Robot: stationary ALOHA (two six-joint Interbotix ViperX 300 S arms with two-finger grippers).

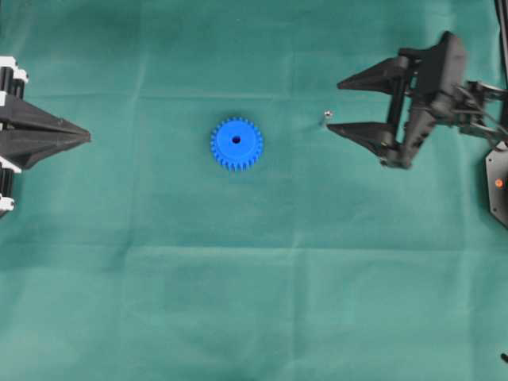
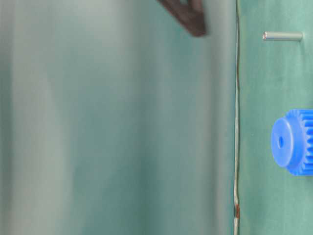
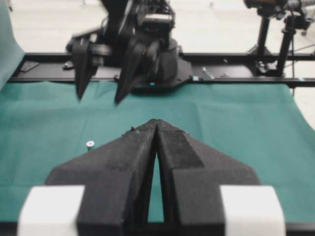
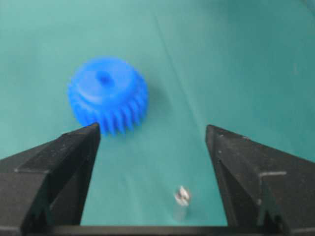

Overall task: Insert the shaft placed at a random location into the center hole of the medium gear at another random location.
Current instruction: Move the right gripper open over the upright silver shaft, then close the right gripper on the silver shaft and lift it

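Note:
The medium gear (image 1: 236, 144) is bright blue and lies flat on the green cloth near the middle, its dark center hole (image 1: 236, 140) facing up. The shaft (image 1: 327, 116), a tiny silvery pin, stands upright on the cloth to the gear's right. My right gripper (image 1: 335, 106) is open, its two fingertips still above the shaft and short of it. In the right wrist view the shaft (image 4: 182, 196) appears between the wide-apart fingers, with the gear (image 4: 108, 93) beyond. My left gripper (image 1: 86, 139) is shut and empty at the left edge, far from both things.
Green cloth (image 1: 254, 302) covers the whole table. A black part with an orange dot (image 1: 498, 182) sits at the right edge. In the left wrist view a black rail (image 3: 236, 78) and stands run behind the right arm's base.

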